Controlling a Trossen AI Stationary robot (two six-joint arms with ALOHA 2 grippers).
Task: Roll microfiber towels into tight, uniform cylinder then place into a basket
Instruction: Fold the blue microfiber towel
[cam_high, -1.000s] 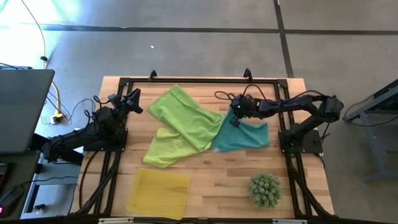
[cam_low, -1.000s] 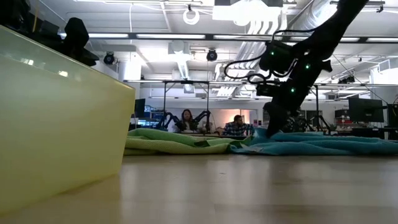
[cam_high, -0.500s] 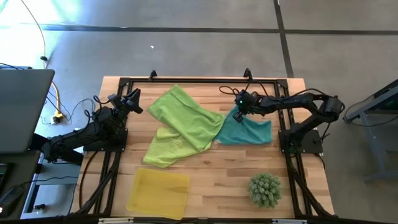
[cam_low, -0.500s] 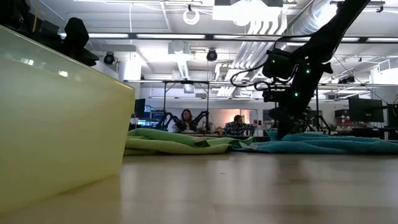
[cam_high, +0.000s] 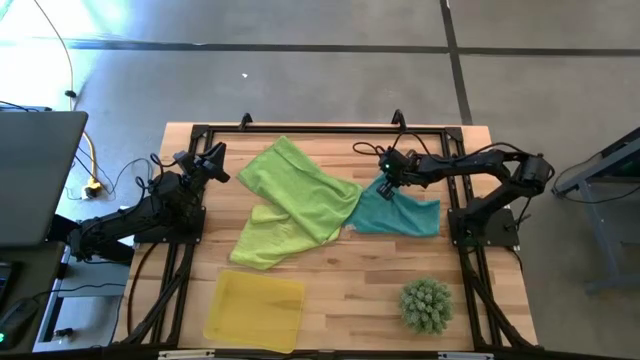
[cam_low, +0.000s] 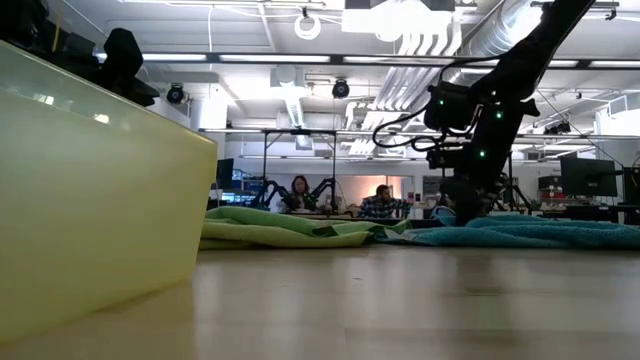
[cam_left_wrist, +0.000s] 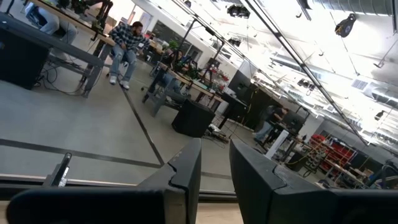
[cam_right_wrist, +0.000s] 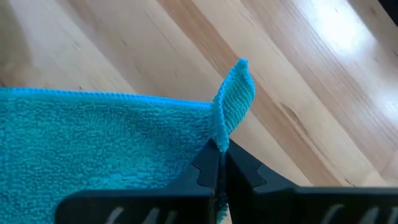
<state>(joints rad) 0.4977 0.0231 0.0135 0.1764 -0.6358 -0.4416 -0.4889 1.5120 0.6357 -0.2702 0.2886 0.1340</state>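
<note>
The right end effector (cam_high: 384, 187) is closed on a corner of the teal towel (cam_high: 400, 214), pinching the fabric between its fingers (cam_right_wrist: 214, 174); the pinched corner stands up above them. The rest of the teal towel lies flat on the table (cam_high: 340, 290), touching the green towels (cam_high: 290, 200) beside it. The left end effector (cam_high: 212, 160) rests at the table's left edge, slightly parted and holding nothing. The basket (cam_high: 255, 310) sits at the near edge, apart from the towels. A plant (cam_high: 426, 305) stands near the right corner.
</note>
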